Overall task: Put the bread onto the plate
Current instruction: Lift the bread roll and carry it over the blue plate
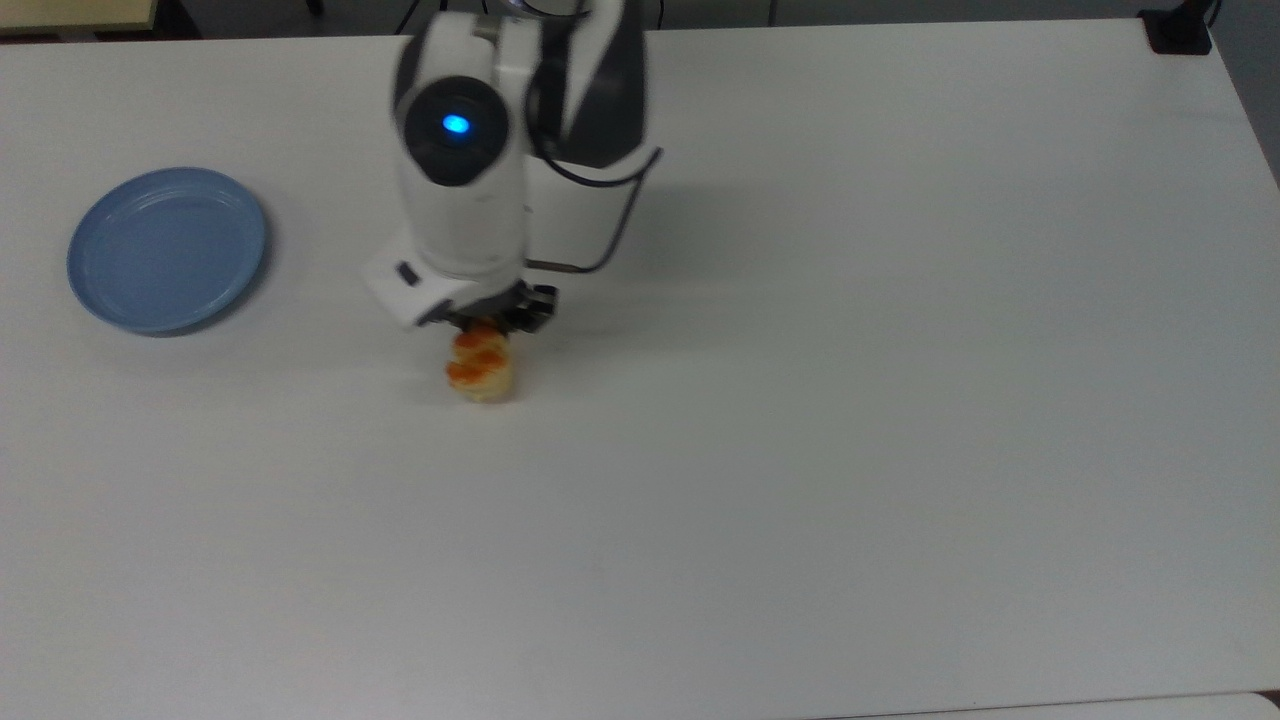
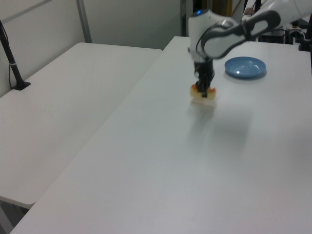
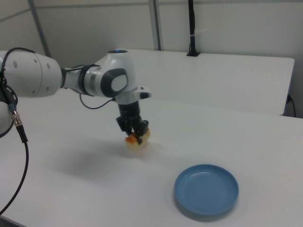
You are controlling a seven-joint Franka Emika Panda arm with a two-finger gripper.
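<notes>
While the top view hides the grip under the wrist, the right view shows the gripper (image 3: 135, 134) with fingers pinching the bread (image 3: 138, 138) just above the worktop (image 3: 246, 142), well apart from the plate (image 3: 206, 191).

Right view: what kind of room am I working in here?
Probably a lab or office-style test room: plain white tables pushed together, bare partition walls with metal posts, and a black clamped pole. The tool holds the bread well apart from the plate.

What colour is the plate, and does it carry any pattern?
The plate is plain light blue, unmarked; the right view shows it best.
</notes>
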